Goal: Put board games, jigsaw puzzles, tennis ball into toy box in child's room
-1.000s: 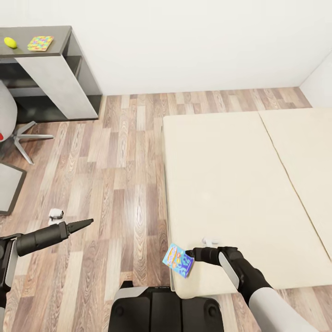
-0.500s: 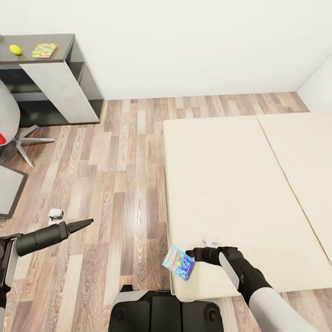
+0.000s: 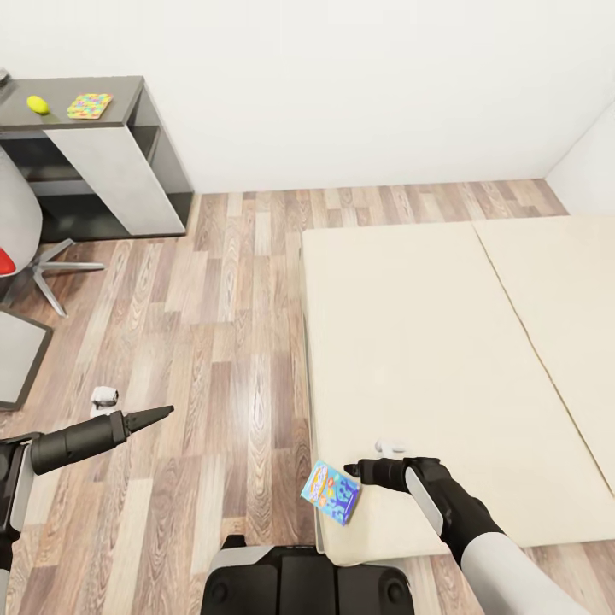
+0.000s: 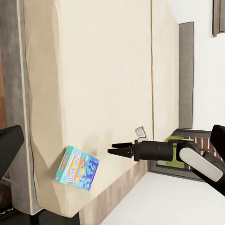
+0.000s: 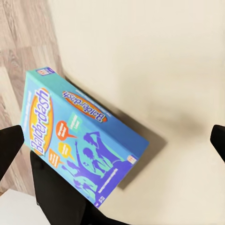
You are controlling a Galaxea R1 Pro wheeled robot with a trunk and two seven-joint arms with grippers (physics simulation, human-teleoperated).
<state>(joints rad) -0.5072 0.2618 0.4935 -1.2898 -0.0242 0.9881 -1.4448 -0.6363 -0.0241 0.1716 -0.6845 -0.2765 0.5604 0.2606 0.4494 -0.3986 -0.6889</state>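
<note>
Balderdash box (image 3: 330, 491) overhangs the bed's (image 3: 410, 342) near-left corner; right claw (image 3: 352, 470) spread wide beside it, open floor (image 3: 213, 325) left.

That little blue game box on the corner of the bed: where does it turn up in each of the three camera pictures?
Head view: blue board game low in the middle, at the bed's near corner, just beside the right gripper.
Left wrist view: lower left, on the cream cover near its edge.
Right wrist view: large, left of centre.
Shared landmark: the cream bed, under the box in all three.
</note>
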